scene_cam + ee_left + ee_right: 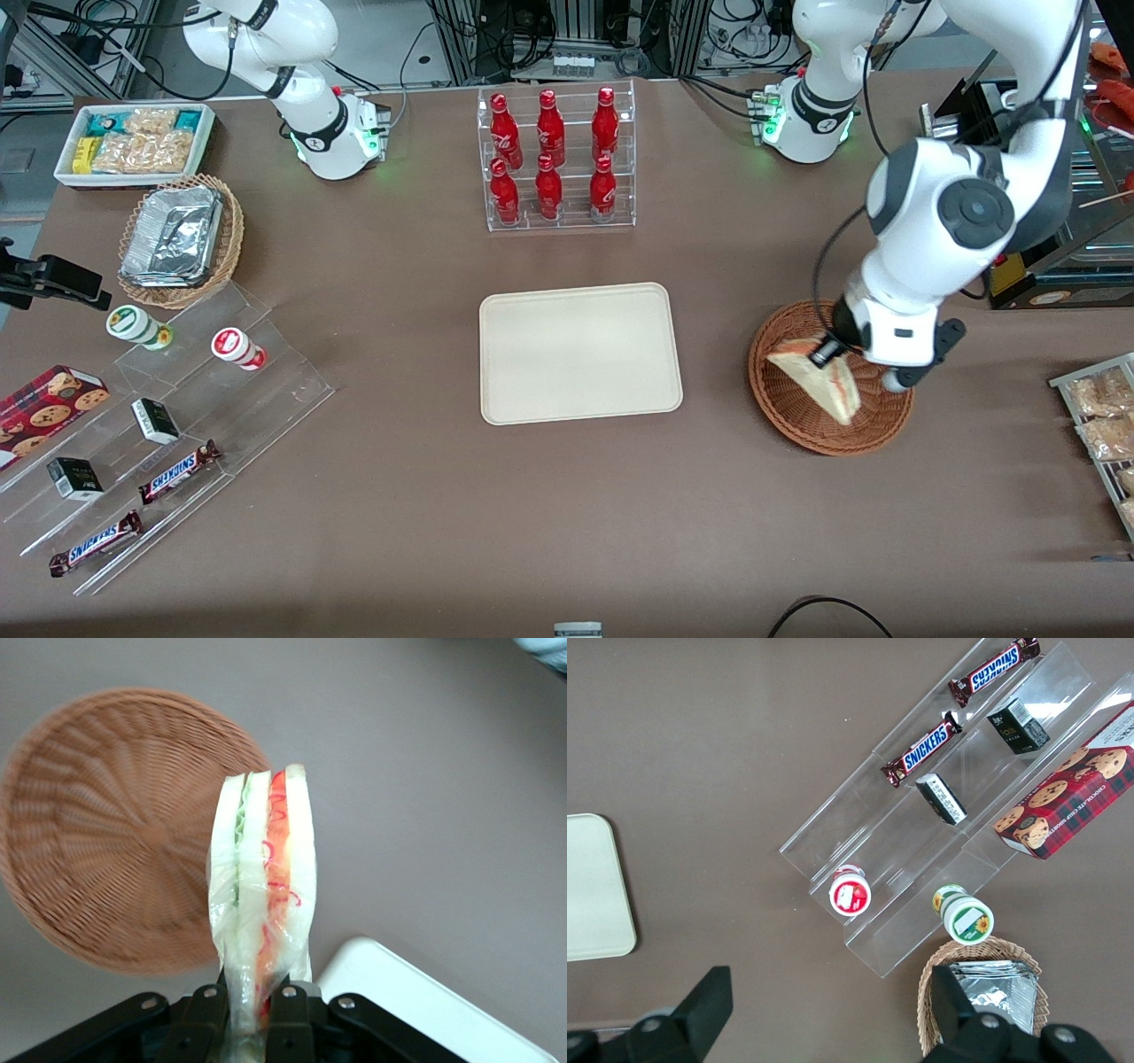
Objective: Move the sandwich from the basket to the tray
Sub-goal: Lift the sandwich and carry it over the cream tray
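Brown tabletop (567, 496) under gripper (828, 353)

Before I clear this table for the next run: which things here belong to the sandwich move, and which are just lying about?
In the job:
- sandwich, held by the tool above the basket
- basket
- tray

Lying about:
- rack of red bottles
- Snickers bars
- cookie box
- foil-lined basket
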Controlling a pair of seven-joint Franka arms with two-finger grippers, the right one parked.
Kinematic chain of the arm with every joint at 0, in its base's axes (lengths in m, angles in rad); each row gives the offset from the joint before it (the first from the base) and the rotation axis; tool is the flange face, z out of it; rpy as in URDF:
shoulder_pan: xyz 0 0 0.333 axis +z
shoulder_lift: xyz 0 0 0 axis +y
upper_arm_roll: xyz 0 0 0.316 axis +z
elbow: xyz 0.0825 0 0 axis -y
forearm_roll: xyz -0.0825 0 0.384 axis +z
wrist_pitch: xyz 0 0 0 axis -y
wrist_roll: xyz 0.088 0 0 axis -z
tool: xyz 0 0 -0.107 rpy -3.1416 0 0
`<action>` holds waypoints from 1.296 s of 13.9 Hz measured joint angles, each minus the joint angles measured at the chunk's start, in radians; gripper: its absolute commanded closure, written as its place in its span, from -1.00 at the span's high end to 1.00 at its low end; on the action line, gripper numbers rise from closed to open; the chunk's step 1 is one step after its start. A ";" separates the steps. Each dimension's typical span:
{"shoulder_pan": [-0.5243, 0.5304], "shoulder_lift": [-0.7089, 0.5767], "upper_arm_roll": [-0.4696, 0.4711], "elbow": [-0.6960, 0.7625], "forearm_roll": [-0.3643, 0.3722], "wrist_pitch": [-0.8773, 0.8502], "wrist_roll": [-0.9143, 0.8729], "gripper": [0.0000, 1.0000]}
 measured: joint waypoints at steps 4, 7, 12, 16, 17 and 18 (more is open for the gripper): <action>-0.006 0.081 -0.191 0.092 0.056 -0.010 -0.074 -1.00; -0.013 0.161 -0.321 0.105 0.144 -0.009 -0.088 -1.00; -0.173 0.306 -0.363 0.160 0.310 -0.009 -0.156 -1.00; -0.242 0.435 -0.361 0.202 0.436 -0.008 -0.179 -1.00; -0.260 0.472 -0.359 0.219 0.468 -0.007 -0.199 -1.00; -0.283 0.509 -0.352 0.236 0.507 -0.007 -0.225 -1.00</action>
